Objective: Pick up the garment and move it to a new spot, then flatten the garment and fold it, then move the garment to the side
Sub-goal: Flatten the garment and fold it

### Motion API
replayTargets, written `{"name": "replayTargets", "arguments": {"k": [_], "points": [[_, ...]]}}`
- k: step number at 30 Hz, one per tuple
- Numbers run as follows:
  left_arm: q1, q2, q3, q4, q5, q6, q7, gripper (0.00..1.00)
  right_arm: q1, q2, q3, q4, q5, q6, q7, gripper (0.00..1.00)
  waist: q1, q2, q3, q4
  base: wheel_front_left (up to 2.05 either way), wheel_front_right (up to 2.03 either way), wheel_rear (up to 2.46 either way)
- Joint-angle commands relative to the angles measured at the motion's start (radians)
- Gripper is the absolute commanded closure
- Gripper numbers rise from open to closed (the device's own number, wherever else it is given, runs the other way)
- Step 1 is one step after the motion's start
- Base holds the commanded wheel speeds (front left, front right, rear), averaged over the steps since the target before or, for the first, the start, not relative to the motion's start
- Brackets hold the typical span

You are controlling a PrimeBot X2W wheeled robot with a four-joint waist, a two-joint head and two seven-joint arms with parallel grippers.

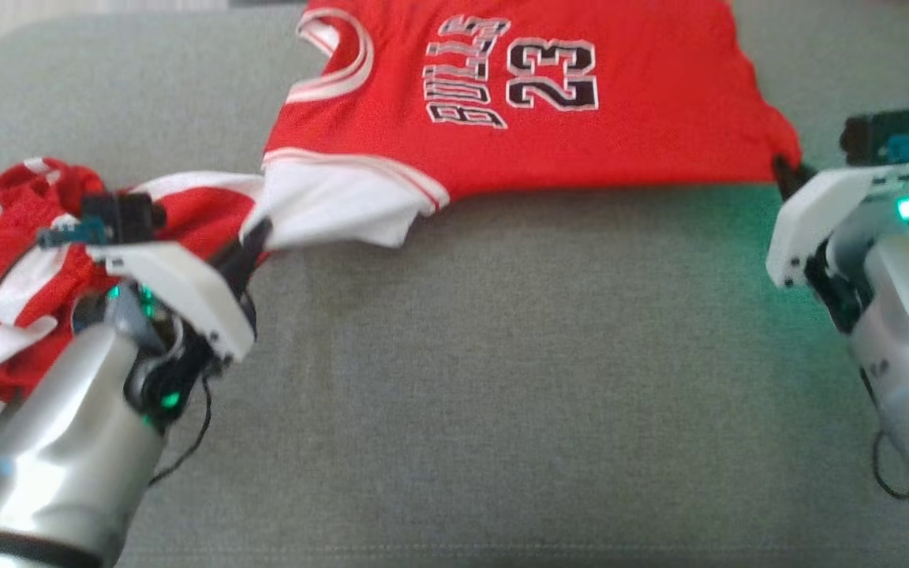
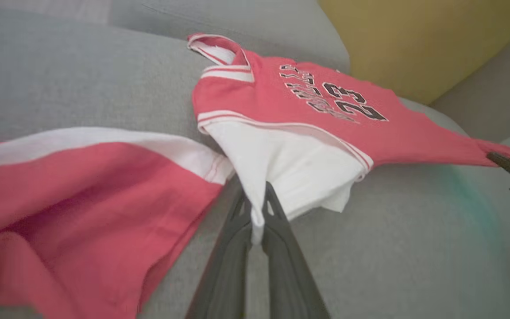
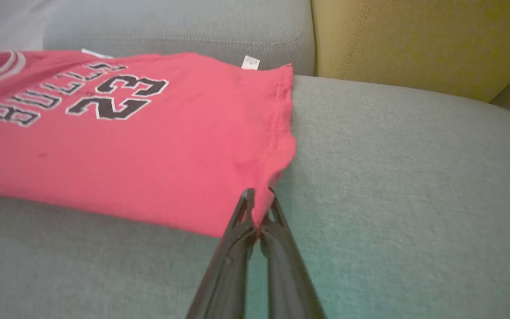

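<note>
The left tool (image 1: 259,235) has its two long dark fingers pressed together on a fold of white fabric that comes out from under the striped armhole trim of the red basketball jersey (image 1: 620,142) with short white sleeves. The left wrist view shows the cloth pinched up between the tips (image 2: 257,201). The right tool (image 1: 783,170) is likewise clamped, on the red corner of the jersey's hem at its near edge (image 3: 259,199). The jersey lies face up on the grey fabric sofa seat (image 1: 502,379), neck towards the left tool and hem towards the right one. Its near edge is drawn out between the two grips. Its far edge reaches the foot of the grey back cushion, where a small white tag (image 3: 250,63) sticks up. Just beside the jersey's armhole, a crumpled pair of red shorts with broad white bands (image 1: 20,205) lies touching the white fold. On the robot's side of the jersey the seat is broad and bare. Beyond the jersey's hem there is more bare seat, bounded at the back by a yellow cushion (image 3: 414,40).
</note>
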Motion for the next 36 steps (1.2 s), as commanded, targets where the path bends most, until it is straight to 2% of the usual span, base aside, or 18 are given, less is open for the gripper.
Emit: {"name": "replayTargets", "arguments": {"k": [1, 6, 14, 26, 36], "points": [[-0.02, 0.061, 0.032, -0.04, -0.011, -0.006, 0.007, 1.0, 0.001, -0.021, 0.034, -0.039, 0.011, 0.003, 0.013, 1.0, 0.0, 0.0, -0.025, -0.004, 0.0, 0.0, 0.0], [0.062, 0.128, -0.004, -0.115, -0.051, -0.006, 0.071, 1.0, 0.073, -0.082, 0.158, -0.102, 0.089, 0.003, 0.098, 1.0, 0.0, 0.0, -0.072, -0.004, 0.0, 0.0, 0.0], [0.163, 0.198, -0.033, -0.235, -0.099, -0.006, 0.169, 1.0, 0.174, -0.201, 0.307, -0.228, 0.227, 0.003, 0.226, 1.0, 0.0, 0.0, -0.121, -0.004, 0.0, 0.0, 0.0], [0.312, 0.294, -0.045, -0.449, -0.241, 0.01, 0.347, 1.0, 0.291, -0.373, 0.454, -0.433, 0.425, 0.003, 0.44, 1.0, 0.0, 0.0, -0.193, -0.017, 0.0, 0.0, 0.0], [0.421, 0.431, -0.067, -0.649, -0.352, 0.044, 0.533, 1.0, 0.379, -0.512, 0.513, -0.623, 0.59, 0.003, 0.708, 1.0, 0.0, 0.0, -0.224, -0.029, 0.0, 0.0, 0.0]]}}
